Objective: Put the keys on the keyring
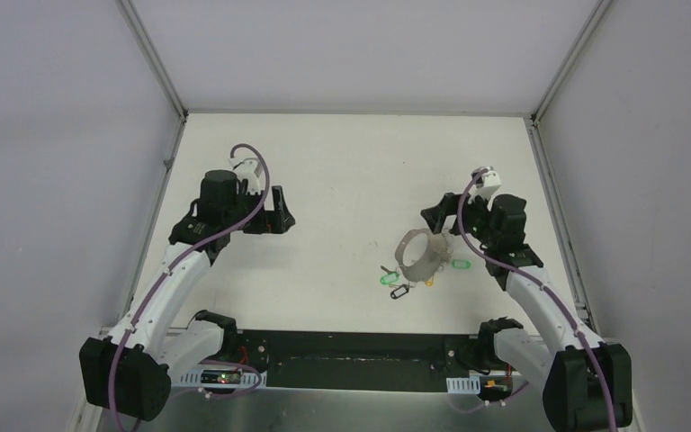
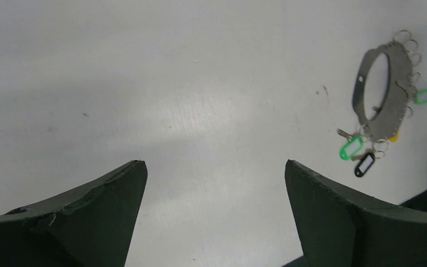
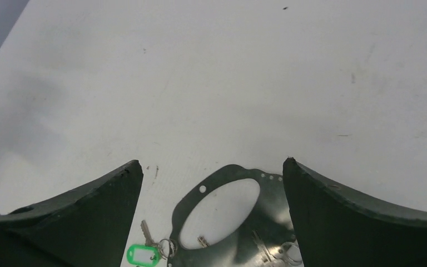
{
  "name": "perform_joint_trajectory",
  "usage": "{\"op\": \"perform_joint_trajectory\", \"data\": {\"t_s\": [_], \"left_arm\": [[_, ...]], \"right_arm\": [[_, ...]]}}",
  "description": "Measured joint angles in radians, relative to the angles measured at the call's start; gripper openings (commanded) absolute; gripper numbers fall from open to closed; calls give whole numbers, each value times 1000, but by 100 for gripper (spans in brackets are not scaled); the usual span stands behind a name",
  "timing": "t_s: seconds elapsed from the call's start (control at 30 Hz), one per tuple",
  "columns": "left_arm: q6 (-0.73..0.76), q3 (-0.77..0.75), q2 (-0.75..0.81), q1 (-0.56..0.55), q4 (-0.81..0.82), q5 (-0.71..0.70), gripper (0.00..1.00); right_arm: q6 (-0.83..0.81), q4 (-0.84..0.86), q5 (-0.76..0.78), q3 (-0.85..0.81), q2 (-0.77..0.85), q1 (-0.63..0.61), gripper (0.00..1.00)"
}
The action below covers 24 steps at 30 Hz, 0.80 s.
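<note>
From above: finds the keyring (image 1: 418, 252) on the table (image 1: 342, 162) toward 4 o'clock, with green keys (image 1: 387, 279) at its 7 and 4 o'clock.

Left wrist: shows the left gripper (image 2: 214, 162) spread wide, holding nothing, keyring well apart at 2 o'clock.

Right wrist: shows the right gripper (image 3: 211, 161) gaping empty, keyring at 6 o'clock, seen between the fingers.

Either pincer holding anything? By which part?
Nothing is held. Left pincer open over the table; right pincer open above the keyring, not closed on it.
</note>
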<state>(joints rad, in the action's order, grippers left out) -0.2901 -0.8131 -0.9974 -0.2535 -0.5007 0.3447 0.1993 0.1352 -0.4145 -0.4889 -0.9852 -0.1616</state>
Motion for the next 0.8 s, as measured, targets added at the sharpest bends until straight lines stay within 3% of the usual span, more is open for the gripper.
{"op": "perform_joint_trajectory", "data": {"t_s": [0.2, 0.37, 0.57, 0.8], "left_arm": [[147, 130, 109, 26, 146, -185, 99], [251, 311, 145, 26, 388, -326, 99], [294, 426, -29, 26, 619, -449, 99], [351, 440, -282, 40, 888, -449, 99]], "right_arm": [[-98, -47, 177, 43, 95, 27, 100], [-143, 1, 277, 119, 45, 50, 100], [-159, 130, 356, 149, -168, 73, 100], [-185, 318, 411, 149, -283, 90, 100]]}}
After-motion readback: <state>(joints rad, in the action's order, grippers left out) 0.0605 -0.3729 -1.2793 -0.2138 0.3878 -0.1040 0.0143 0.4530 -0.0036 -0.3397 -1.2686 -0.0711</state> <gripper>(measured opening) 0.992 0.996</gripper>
